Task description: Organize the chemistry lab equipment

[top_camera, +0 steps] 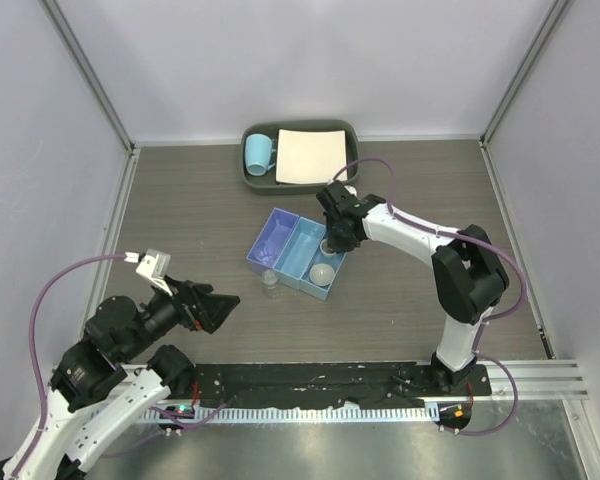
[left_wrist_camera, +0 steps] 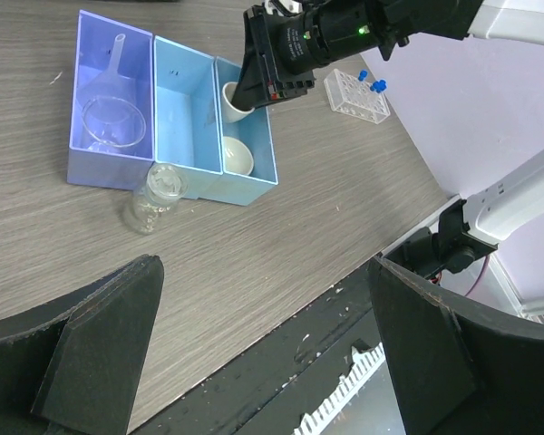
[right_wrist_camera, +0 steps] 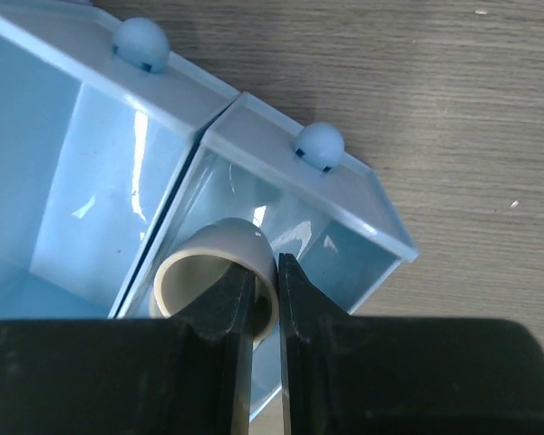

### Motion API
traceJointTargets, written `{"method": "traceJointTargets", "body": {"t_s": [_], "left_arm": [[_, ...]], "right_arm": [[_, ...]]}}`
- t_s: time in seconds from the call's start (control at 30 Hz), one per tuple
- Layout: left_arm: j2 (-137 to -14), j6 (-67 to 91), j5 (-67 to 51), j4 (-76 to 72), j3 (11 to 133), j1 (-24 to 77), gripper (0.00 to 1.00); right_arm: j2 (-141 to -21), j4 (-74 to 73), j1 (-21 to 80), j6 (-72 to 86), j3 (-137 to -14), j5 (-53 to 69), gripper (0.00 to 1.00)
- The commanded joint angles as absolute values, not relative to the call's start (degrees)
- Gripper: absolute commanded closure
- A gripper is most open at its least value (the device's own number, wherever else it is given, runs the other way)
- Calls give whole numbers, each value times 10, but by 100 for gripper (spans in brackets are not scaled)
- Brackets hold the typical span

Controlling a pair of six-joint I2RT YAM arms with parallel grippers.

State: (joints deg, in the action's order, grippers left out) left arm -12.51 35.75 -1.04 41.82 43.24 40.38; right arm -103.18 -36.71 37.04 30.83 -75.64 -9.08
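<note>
The blue three-compartment box (top_camera: 298, 250) (left_wrist_camera: 185, 109) (right_wrist_camera: 82, 181) lies mid-table. My right gripper (top_camera: 332, 243) (right_wrist_camera: 277, 272) is shut on the rim of a small white dish (right_wrist_camera: 208, 263) (left_wrist_camera: 233, 101), holding it tilted over the box's right-hand compartment. A second white dish (top_camera: 322, 272) (left_wrist_camera: 237, 156) rests in that same compartment. The small clear bottle (top_camera: 270, 284) (left_wrist_camera: 152, 198) sits on the table against the box's near side. Beyond the right arm stands the clear tube rack (left_wrist_camera: 355, 93) with blue-capped tubes (left_wrist_camera: 372, 84). My left gripper (top_camera: 220, 305) (left_wrist_camera: 263, 344) is open and holds nothing, near the front edge.
A clear funnel (left_wrist_camera: 113, 109) lies in the box's left compartment. At the back, a dark grey tray (top_camera: 298, 128) holds a light-blue mug (top_camera: 259, 152) and a white sheet (top_camera: 310, 155). Walls close in the table on three sides.
</note>
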Motion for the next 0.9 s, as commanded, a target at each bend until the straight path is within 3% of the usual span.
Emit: {"method": "traceJointTargets", "body": {"t_s": [0.0,0.3,0.47,0.57,0.87], "left_arm": [[-121,359,11,405,433,410,0],[-122,359,11,405,434,412,0],[-126,359,12,406,433,412,0],[-129,359,12,406,434,412,0],[-131,359,16,406,434,412,0]], "right_arm": [[-1043,-350,358,297,-783,-99,99],[-1079,-340,342,286,-780,-93,96],[-1081,-341,341,282,-787,-102,71],[-1076,-349,340,279,-794,-109,63],[-1051,-379,340,268,-809,-135,61]]}}
